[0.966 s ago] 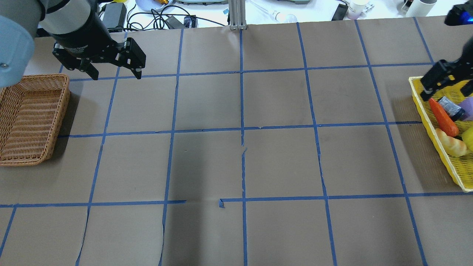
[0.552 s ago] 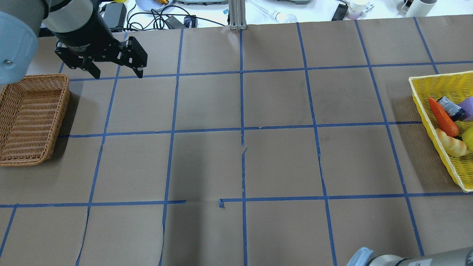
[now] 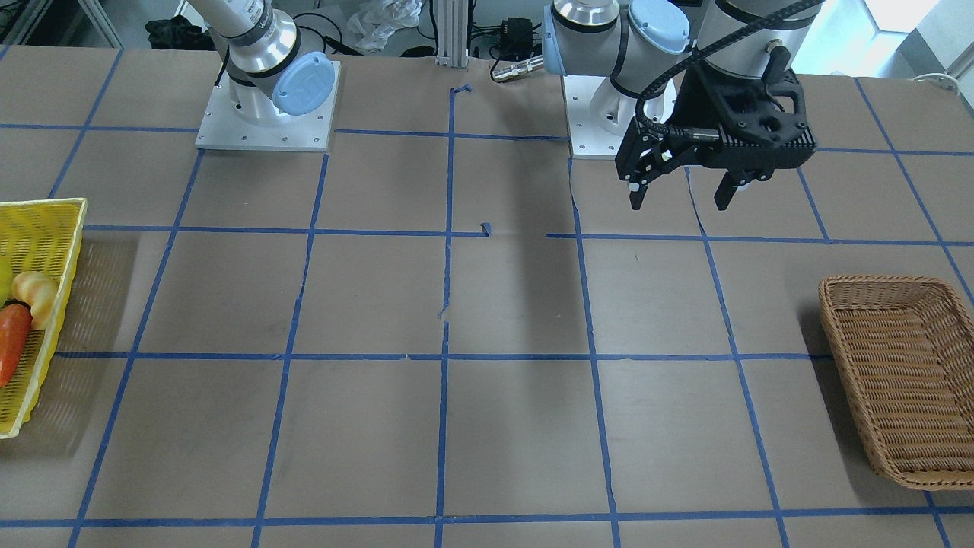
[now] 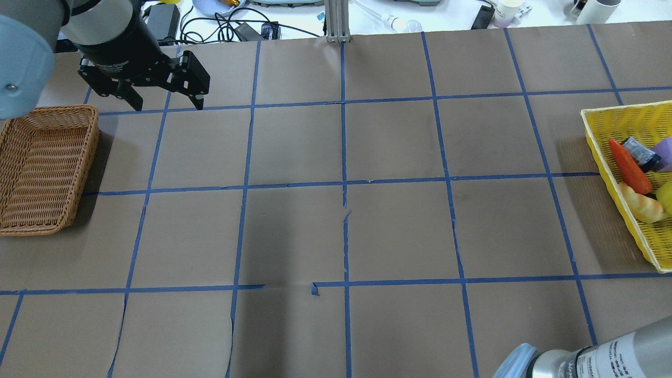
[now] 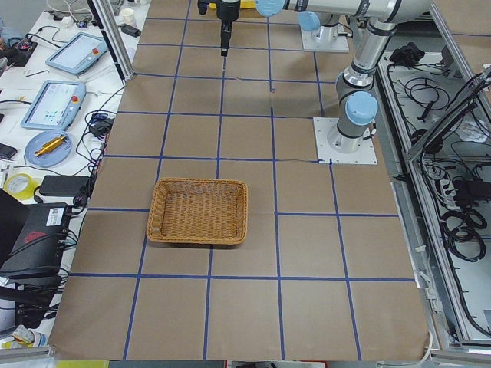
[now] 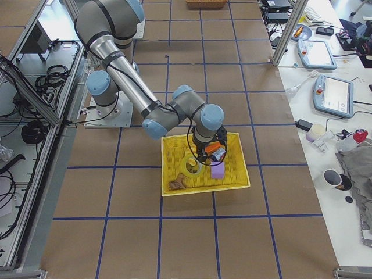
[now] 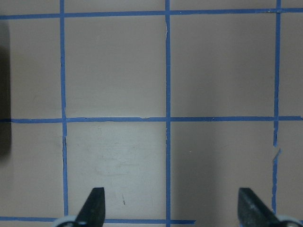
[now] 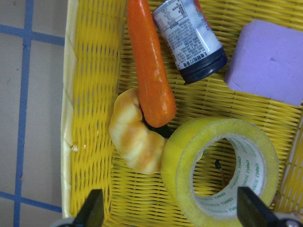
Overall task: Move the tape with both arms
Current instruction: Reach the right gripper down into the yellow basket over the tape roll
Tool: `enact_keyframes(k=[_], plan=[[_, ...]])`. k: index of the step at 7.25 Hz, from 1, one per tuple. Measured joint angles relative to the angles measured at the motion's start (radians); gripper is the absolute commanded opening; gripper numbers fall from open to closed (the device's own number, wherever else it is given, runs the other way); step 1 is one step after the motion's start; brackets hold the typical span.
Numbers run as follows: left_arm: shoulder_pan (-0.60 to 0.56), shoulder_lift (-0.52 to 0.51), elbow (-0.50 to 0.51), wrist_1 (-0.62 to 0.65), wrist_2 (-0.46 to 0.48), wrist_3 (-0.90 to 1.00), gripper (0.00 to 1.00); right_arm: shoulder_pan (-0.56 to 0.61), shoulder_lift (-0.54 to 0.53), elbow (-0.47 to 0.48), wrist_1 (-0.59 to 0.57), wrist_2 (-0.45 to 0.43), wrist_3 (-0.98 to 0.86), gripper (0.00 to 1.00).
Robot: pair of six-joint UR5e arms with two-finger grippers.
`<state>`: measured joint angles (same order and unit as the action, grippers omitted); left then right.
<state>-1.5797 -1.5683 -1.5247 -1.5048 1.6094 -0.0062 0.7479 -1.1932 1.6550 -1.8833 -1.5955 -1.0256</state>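
Brown-paper table (image 4: 399,226) crossed with blue grid lines (image 4: 344,157), wicker basket (image 4: 47,168) at nine o'clock and yellow basket (image 4: 625,123) at three o'clock in the overhead view. Inside the yellow basket, tape (image 8: 182,165) lying tilted at five o'clock from the carrot (image 8: 149,71), touching the bread roll (image 8: 135,137) at its nine o'clock, with right gripper (image 8: 173,208) hanging above it, fingers spread wide and holding nothing. Left gripper (image 4: 168,105) at ten o'clock over the table, near the wicker basket, likewise spread wide and empty
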Motion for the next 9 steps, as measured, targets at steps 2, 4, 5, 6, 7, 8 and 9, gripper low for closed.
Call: enact_keyframes(k=[2, 4, 5, 6, 7, 8, 9], plan=[[0.001, 0.005, -0.002, 0.0, -0.002, 0.0, 1.0, -0.013, 0.061, 0.005, -0.028, -0.004, 0.016, 0.2], [0.002, 0.003, -0.003, 0.001, -0.001, 0.001, 1.0, -0.019, 0.072, 0.025, -0.027, -0.01, 0.025, 0.0], [0.003, 0.003, -0.002, 0.0, 0.0, 0.001, 1.0, -0.02, 0.069, 0.031, -0.025, -0.021, 0.026, 0.0], [0.004, 0.004, -0.001, 0.0, -0.001, 0.002, 1.0, -0.021, 0.063, 0.033, -0.021, -0.032, 0.027, 0.0], [0.004, 0.004, -0.001, 0.0, -0.001, 0.002, 1.0, -0.02, 0.048, 0.032, -0.015, -0.036, 0.027, 0.0], [0.004, 0.005, -0.002, 0.0, -0.001, 0.001, 1.0, -0.018, 0.017, 0.031, 0.001, -0.037, 0.028, 0.0], [0.004, 0.005, -0.003, 0.0, 0.0, 0.001, 1.0, -0.013, -0.025, 0.029, 0.027, -0.034, 0.029, 0.0]])
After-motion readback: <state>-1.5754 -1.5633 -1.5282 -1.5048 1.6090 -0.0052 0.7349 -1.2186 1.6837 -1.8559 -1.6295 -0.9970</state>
